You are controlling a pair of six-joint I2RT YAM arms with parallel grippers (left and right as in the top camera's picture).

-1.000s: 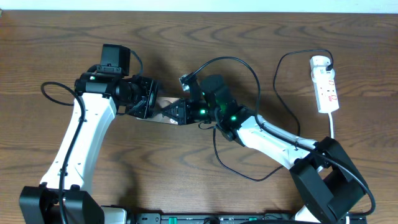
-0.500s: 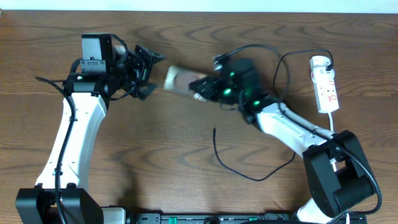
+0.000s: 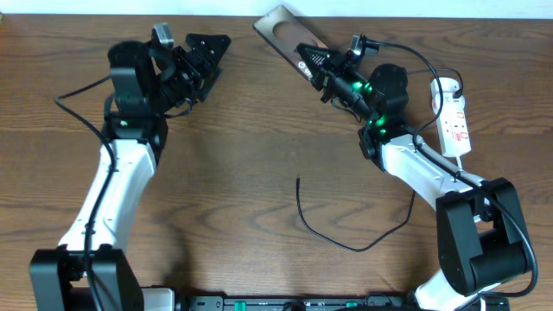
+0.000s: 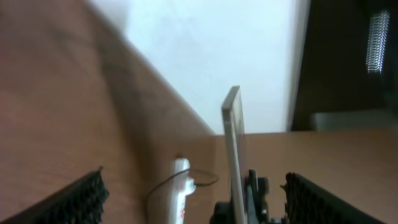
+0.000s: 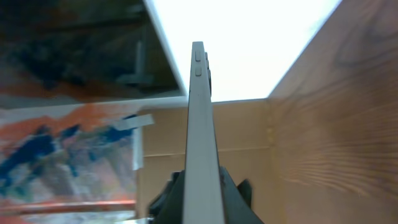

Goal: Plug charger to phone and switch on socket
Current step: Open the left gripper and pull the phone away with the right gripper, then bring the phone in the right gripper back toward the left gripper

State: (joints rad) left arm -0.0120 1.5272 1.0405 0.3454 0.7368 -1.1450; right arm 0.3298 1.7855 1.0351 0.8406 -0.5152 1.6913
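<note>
Here, phone (image 3: 281, 28) clamped in right gripper (image 3: 311, 60), writing illegible

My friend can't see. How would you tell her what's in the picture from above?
The right gripper holds the phone up near the far edge of the table; the left gripper is open and empty. The charger lies on the wood, its tip free, and the white socket sits beside the right arm.

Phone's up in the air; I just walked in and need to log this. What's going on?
The right claw is shut on the phone, holding it raised near the far edge of the table. The left claw is open and empty. The charger lies loose on the wood, its tip not plugged into the phone.
</note>
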